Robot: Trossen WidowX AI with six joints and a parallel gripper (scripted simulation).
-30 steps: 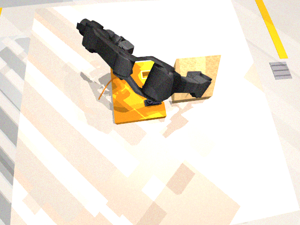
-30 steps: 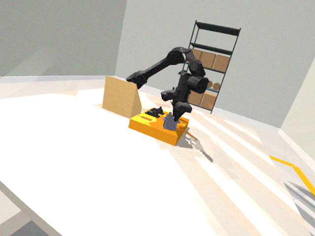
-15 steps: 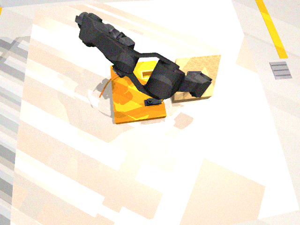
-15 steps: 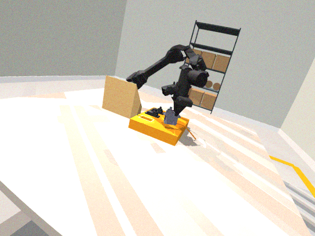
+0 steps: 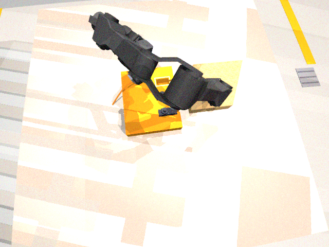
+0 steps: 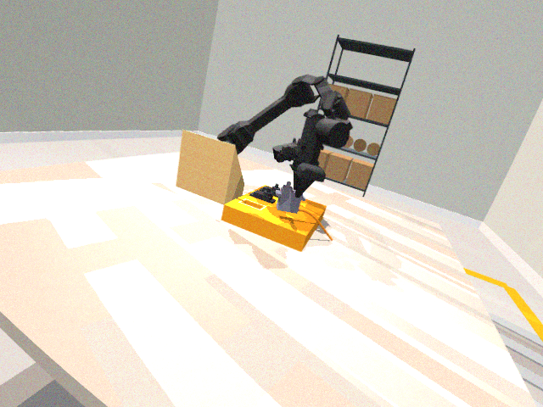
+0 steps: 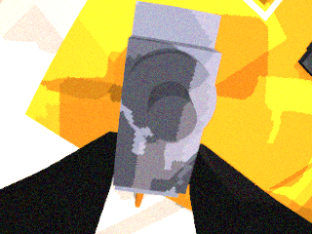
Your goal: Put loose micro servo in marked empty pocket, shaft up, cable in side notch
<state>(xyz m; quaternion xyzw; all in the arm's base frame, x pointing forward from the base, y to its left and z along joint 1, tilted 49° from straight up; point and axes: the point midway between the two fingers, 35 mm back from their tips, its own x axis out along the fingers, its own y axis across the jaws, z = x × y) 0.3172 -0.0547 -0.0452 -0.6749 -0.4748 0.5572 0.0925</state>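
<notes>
Wrist view: what is pinched by the hand (image 6: 299, 194) (image 7: 155, 171)?
— The grey motor (image 6: 288, 199) (image 7: 168, 97), shaft up.
— And where is it held?
— Over the yellow deck (image 5: 148, 119) (image 6: 263, 225) (image 7: 244, 122), near the outlined pocket (image 5: 162, 81) (image 6: 252, 204).

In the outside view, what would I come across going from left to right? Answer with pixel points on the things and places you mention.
Tan block (image 6: 204, 168) (image 5: 225, 69) → black part on the orange deck (image 6: 262, 194) (image 5: 170, 111) (image 7: 307, 62) → grey servo (image 6: 288, 202) (image 5: 130, 76) (image 7: 168, 117) → shelf rack (image 6: 375, 48) → yellow floor line (image 6: 521, 304).
</notes>
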